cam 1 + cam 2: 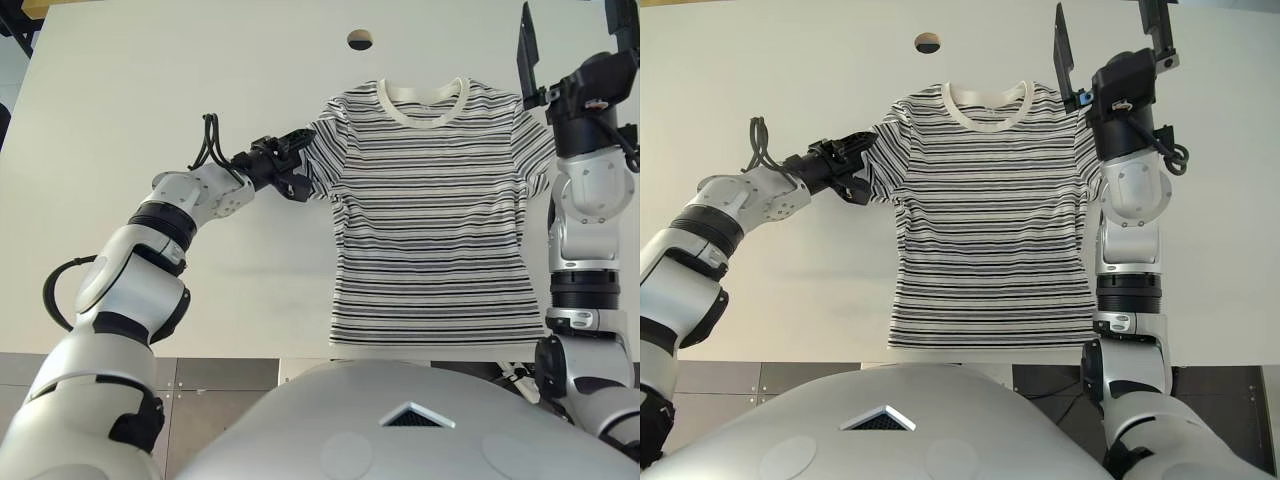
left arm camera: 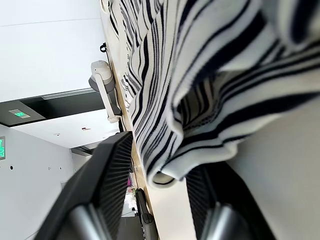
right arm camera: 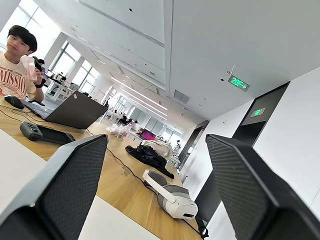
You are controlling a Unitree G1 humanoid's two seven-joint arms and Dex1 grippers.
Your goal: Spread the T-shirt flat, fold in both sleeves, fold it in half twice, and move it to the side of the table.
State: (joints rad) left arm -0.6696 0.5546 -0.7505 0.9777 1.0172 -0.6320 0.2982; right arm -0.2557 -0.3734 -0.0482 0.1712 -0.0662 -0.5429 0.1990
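- White and smooth, the desk (image 1: 150, 100) carries the T-shirt. A small round dark hole (image 1: 359, 39) sits in its top beyond the collar, apart from the cloth.
- In the room behind, seen from the right wrist, a wooden table (image 3: 125, 190) holds an open laptop (image 3: 75, 112), a dark handheld controller (image 3: 42, 132), a dark heap of cloth (image 3: 147, 155) and a white headset (image 3: 172, 197). A green sign (image 3: 238, 82) glows high on the wall.
- The T-shirt (image 1: 435, 200) lies flat on the desk in front of the robot. Its collar points to the far side, its hem lies just short of the near edge, and both short sleeves are spread outward.
- The left jaws are at the tip of the shirt's left sleeve. They are parted, one on each side of the sleeve's hem, with bunched cloth between the ribbed black pads (image 2: 112, 185). A gap shows between pad and cloth.
- The right jaws are raised off the desk near the shirt's right shoulder. They point upward, are spread wide and hold nothing.
- The right forearm (image 1: 1130, 230) stands upright just beside the shirt's right sleeve and side.
- Bare desk top stretches to the left of the shirt and beyond the collar. Past the near edge, grey floor tiles (image 1: 220, 375) show below.
- The shirt is a soft knit with thin dark stripes on white and a plain cream collar band (image 1: 425, 100). The desk surface is matte and even.
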